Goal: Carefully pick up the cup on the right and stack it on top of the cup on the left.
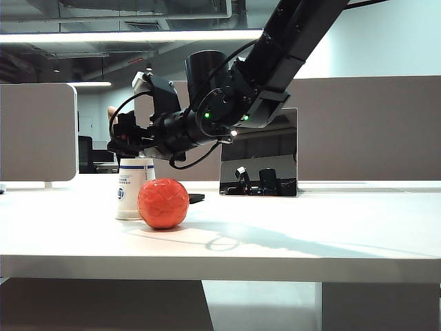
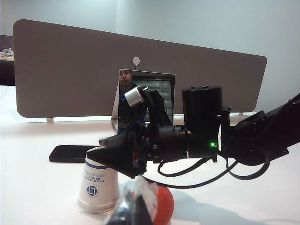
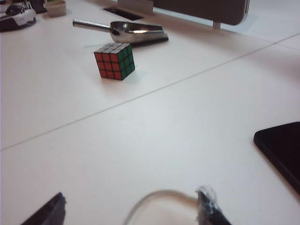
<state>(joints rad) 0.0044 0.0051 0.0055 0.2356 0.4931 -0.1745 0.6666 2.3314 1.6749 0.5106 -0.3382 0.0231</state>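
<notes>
The right gripper point(image 1: 126, 141) hangs directly over the upside-down paper cup point(image 1: 134, 188), its fingertips point(image 3: 208, 208) spread to either side of the cup's white rim point(image 3: 159, 199), with no grip on the cup visible in any view. The cup stands on the white table point(image 1: 289, 234) with its long axis vertical, wide mouth down and narrow base up, touching or just beside an orange ball point(image 1: 163, 203) and near a black phone point(image 2: 70, 153). The left gripper point(image 2: 136, 208) appears only as a blurred tip low in its own wrist view, and it is pressed together with nothing in it.
</notes>
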